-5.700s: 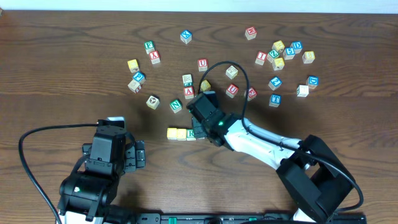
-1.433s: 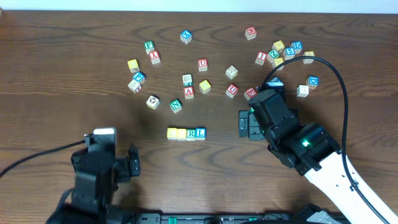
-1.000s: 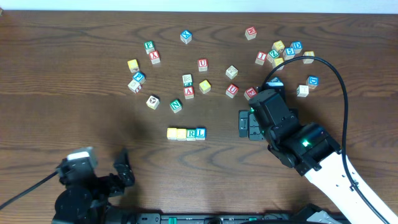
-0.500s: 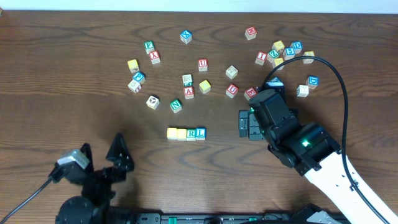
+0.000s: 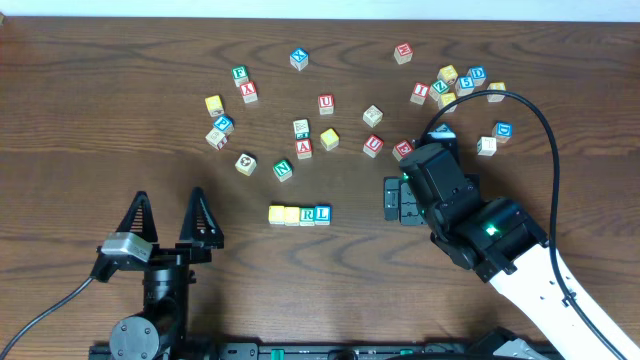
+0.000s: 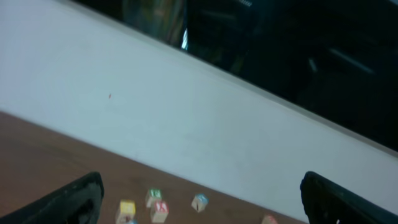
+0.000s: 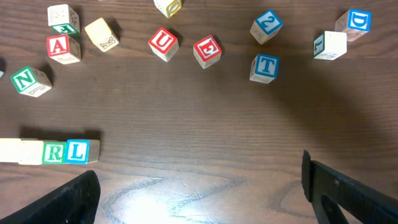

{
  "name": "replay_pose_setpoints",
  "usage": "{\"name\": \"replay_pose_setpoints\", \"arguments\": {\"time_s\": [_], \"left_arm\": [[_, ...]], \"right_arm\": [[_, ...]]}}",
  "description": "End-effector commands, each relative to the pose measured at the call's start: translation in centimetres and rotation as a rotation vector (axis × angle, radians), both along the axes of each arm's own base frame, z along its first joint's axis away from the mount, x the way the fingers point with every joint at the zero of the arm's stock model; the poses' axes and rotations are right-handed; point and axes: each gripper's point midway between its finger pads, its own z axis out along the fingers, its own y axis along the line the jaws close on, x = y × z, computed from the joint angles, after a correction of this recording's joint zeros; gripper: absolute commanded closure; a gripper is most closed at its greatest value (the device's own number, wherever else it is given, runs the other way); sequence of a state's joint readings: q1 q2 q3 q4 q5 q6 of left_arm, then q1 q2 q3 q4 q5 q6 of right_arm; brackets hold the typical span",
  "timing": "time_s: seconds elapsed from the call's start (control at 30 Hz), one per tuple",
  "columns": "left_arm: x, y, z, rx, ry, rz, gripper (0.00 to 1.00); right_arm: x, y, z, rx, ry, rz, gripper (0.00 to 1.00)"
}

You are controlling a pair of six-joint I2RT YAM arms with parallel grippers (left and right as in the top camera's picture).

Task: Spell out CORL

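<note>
Four cubes stand side by side in a row at the middle of the table: two yellow-faced cubes (image 5: 277, 213) (image 5: 292, 214), the green R cube (image 5: 308, 214) and the blue L cube (image 5: 322, 213). The right wrist view shows the same row at its left edge, with R (image 7: 54, 152) and L (image 7: 76, 151). My right gripper (image 5: 402, 203) (image 7: 205, 199) hangs open to the right of the row, nothing between its fingers. My left gripper (image 5: 168, 195) (image 6: 205, 205) is open near the front left, tilted up, its camera facing the far wall.
Loose letter cubes lie scattered behind the row: a green N (image 5: 283, 170), a red A (image 5: 304, 149), a red U (image 5: 373, 145), and a cluster at the back right (image 5: 455, 82). A red E cube (image 5: 403, 150) lies close behind the right gripper.
The right gripper left the row after the L cube joined it and has stayed still since. Over the last second the left arm rose and swung its open fingers upward.
</note>
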State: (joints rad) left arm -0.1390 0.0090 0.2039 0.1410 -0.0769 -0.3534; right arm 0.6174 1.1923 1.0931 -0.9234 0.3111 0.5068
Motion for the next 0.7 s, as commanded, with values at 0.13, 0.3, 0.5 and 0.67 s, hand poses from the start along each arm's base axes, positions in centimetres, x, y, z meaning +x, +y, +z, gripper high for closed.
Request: {"name": "replay_pose_setpoints", "arguments": {"time_s": [0.13, 0.3, 0.5, 0.67], "left_arm": [[0.6, -1.3, -1.9, 0.066, -0.130, -0.049, 0.01], [1.1, -1.6, -3.3, 0.079, -0.066, -0.066, 0.01], [1.9, -1.8, -6.4, 0.092, 0.064, -0.072, 0.01], [2.2, -1.8, -9.2, 0.103, 0.177, -0.077, 0.01]], "right_arm": [[0.2, 0.2, 0.5, -0.007, -0.013, 0.006, 0.01], [0.2, 0.2, 0.5, -0.007, -0.013, 0.006, 0.01], [0.2, 0.1, 0.5, -0.008, -0.013, 0.006, 0.01], [0.2, 0.2, 0.5, -0.007, -0.013, 0.005, 0.01]]}}
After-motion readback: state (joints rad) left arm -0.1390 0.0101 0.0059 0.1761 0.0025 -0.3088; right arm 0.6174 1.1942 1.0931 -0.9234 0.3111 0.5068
